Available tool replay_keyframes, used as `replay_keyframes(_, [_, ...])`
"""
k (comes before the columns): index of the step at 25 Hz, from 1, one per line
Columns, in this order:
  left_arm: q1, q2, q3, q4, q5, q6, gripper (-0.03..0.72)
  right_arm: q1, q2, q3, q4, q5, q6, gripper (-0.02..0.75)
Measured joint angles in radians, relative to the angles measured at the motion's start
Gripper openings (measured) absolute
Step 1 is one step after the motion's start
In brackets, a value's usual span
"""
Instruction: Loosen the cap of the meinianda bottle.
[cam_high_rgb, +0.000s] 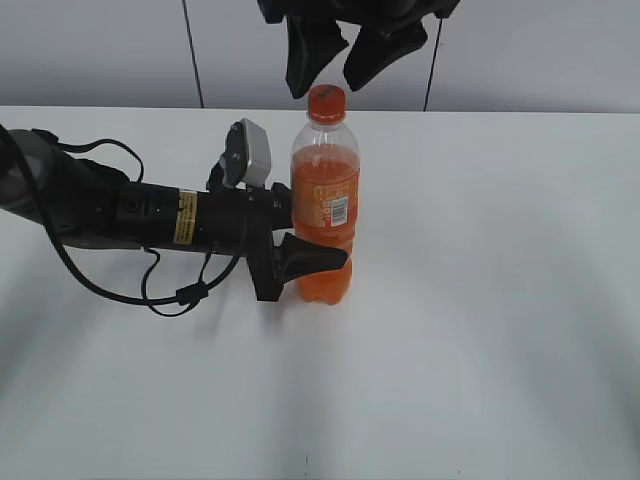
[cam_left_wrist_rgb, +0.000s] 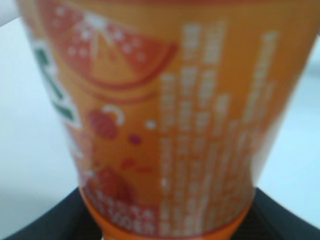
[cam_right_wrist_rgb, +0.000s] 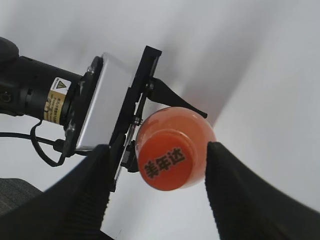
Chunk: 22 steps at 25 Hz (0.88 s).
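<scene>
A white table (cam_high_rgb: 480, 330) is seen, bare at the front. Farther back, near the middle, the bottle (cam_high_rgb: 325, 215) stands upright on it. It is filled with orange soda up to its shoulder, and an orange label with a white barcode patch is wrapped round it.

The bottle is held low down by the left gripper (cam_high_rgb: 310, 262). The left arm (cam_high_rgb: 120, 210) is laid out flat just above the table, coming in from the left. One dark finger (cam_high_rgb: 318, 257) is seen pressed across the front of the bottle, under the label. The other finger is hidden behind the bottle. So the jaws are pinched on the bottle's lower part. In the left wrist view the label (cam_left_wrist_rgb: 165, 115) is seen very close and blurry, with an orange slice drawn on it, and dark gripper parts are seen at the bottom corners.

The cap (cam_high_rgb: 327, 102) is screwed on top of the bottle. It is small, round and orange. In the right wrist view dark letters are seen on its top (cam_right_wrist_rgb: 167, 161).

Above and a bit behind the cap, the right gripper (cam_high_rgb: 335, 62) is hung pointing down. Its jaws are spread wide. In the right wrist view one ribbed finger (cam_right_wrist_rgb: 75, 200) is seen on each side of the cap, well apart from it. The cap is not touched.

At the very back a pale wall (cam_high_rgb: 540, 50) is seen.
</scene>
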Motion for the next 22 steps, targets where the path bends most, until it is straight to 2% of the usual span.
replay_keyframes(12, [0.000,0.000,0.000,0.000,0.001,0.000,0.410,0.000,0.016,0.001,0.001,0.000,0.000,0.447])
replay_keyframes(22, [0.000,0.000,0.000,0.000,0.002,0.000,0.410,0.000,0.021,0.002,0.001,0.000,-0.001,0.381])
